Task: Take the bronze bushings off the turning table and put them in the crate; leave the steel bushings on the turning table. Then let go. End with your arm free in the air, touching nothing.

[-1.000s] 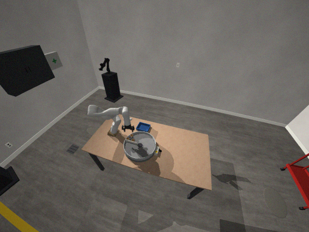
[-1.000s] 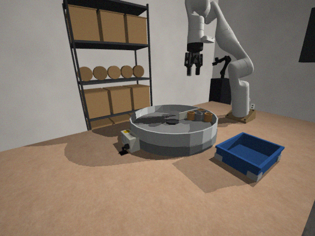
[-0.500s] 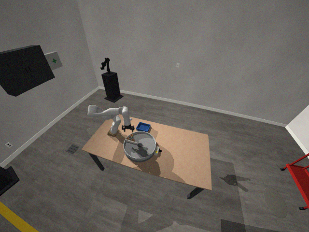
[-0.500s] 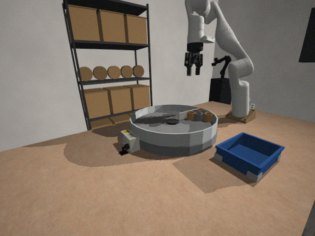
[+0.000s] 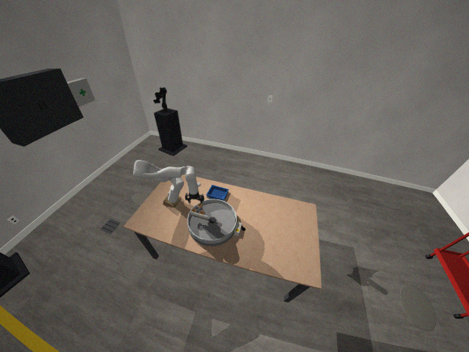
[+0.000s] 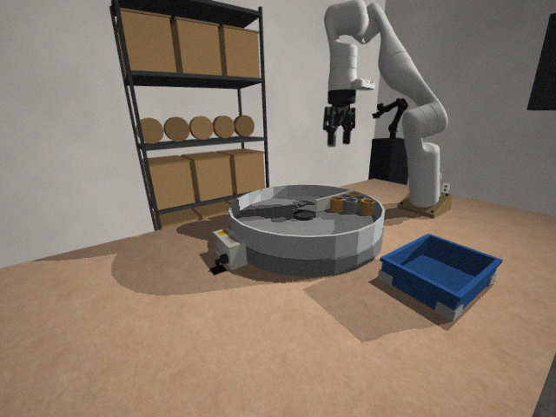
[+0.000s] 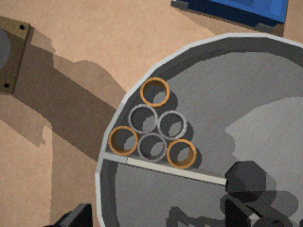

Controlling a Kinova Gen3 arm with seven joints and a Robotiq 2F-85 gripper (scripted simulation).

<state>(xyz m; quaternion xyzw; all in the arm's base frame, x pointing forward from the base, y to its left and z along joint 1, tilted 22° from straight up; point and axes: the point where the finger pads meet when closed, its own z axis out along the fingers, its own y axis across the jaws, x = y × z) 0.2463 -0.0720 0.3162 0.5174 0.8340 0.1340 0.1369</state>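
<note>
Approach step: the claw (image 6: 339,138), fully open and empty, hangs high above the turning table (image 6: 309,244), where 3 bronze bushings (image 7: 154,91) and 3 steel bushings (image 7: 143,117) cluster against a divider bar near the rim; the next move likely calls for descending onto 1 bronze bushing, the crate (image 6: 440,268) waiting beside.

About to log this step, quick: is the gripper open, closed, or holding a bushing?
Gripper: open and empty, hanging above the turning table; the bronze bushings sit untouched on it.
</note>
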